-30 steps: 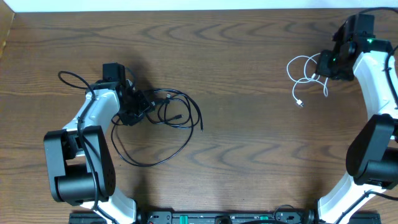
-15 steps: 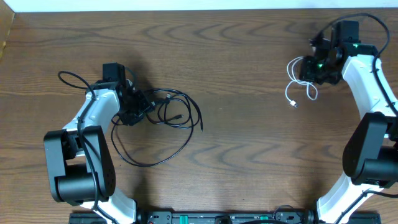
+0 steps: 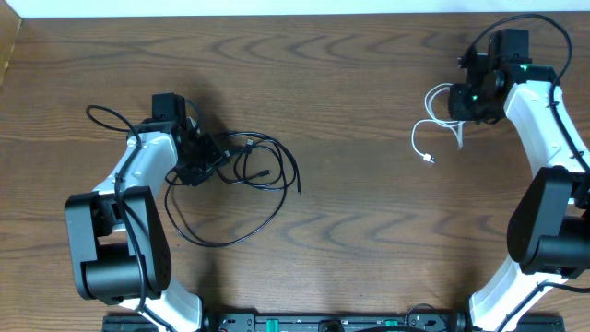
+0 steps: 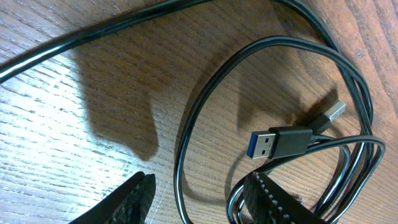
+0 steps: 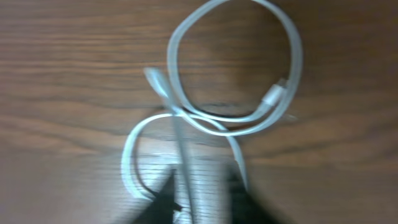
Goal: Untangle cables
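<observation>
the left claw (image 4: 202, 186) stands half open, its two dark fingertips apart with the wood showing between them. a loop of the black cable (image 4: 289, 140) runs through that gap and lies on the wood; neither fingertip presses on it. just past the fingertips the black cable's usb plug (image 4: 261, 145) with its blue tongue lies flat, and a smaller silver plug (image 4: 333, 112) lies just beyond it, both inside the cable's loops.

the right claw (image 5: 205, 199) shows only as two blurred dark tips with a gap wider than the cord. one strand of the white cable (image 5: 297, 59) runs down between them; whether it touches either tip cannot be told. beyond the tips the white cable makes a round loop with a small plug (image 5: 273, 98) on its edge.

from overhead, the black cable sits as a tangle at the left claw, with one wide loop trailing toward the robot. the white cable lies well apart from the black cable, far to its right and a little farther from the robot, bunched under the right claw with one end trailing free. both rest on a dark wood-grain table (image 3: 369, 231). past the black cable, along the table's far edge, runs a white strip (image 3: 277, 7).
</observation>
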`<action>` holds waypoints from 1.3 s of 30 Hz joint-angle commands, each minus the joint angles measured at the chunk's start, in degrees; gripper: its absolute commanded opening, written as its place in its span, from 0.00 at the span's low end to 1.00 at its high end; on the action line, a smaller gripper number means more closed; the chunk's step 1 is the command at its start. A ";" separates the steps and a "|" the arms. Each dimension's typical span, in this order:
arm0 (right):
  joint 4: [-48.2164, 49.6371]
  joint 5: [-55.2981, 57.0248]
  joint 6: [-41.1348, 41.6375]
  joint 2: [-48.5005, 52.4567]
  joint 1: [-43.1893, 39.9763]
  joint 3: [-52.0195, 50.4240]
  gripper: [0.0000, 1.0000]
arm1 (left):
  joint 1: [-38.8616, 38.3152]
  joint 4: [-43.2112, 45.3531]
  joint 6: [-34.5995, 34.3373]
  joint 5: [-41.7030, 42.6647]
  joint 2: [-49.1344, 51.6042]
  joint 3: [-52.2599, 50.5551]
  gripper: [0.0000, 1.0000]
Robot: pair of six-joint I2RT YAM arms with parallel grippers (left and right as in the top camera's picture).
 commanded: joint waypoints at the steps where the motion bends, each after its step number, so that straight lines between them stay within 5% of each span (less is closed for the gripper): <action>1: 0.00 5.33 4.63 0.63 0.02 -0.94 0.99 | 0.15 0.00 -0.07 0.04 0.61 -0.48 0.51; 4: 0.50 4.85 8.00 0.70 0.02 -1.49 0.99 | 0.15 0.00 -0.04 0.07 0.61 -0.48 0.43; 8: 2.19 -0.92 10.54 0.70 0.59 -2.60 0.99 | 0.13 0.68 0.17 1.05 0.61 -0.48 0.08; 17: 9.16 -11.15 10.32 0.72 8.68 -7.69 0.99 | 0.13 3.96 3.82 9.31 0.61 -0.48 0.08; 19: 10.29 -11.19 10.14 0.72 11.37 -8.17 0.99 | 0.13 3.89 3.82 9.27 0.61 -0.55 0.17; 21: 11.08 -11.15 9.35 0.74 14.47 -8.22 0.99 | 0.13 3.87 3.82 8.87 0.61 -0.70 0.40; 24: 12.96 -11.04 7.50 0.74 18.51 -8.22 0.99 | 0.13 3.72 3.80 7.89 0.61 -1.09 0.52; 26: 14.40 -10.99 6.88 0.74 21.31 -8.22 0.99 | 0.15 2.93 3.80 7.78 0.61 -1.31 0.89; 27: 15.15 -10.99 6.91 0.76 22.80 -8.22 0.99 | 0.15 2.54 3.80 7.78 0.61 -1.31 0.99; 32: 18.86 -6.82 6.40 0.92 28.98 -8.22 0.99 | 0.15 2.58 3.80 7.78 0.61 -1.31 0.99; 39: 17.64 31.82 6.38 0.92 33.53 -8.22 0.97 | 0.15 2.34 3.80 7.80 0.61 -1.31 1.00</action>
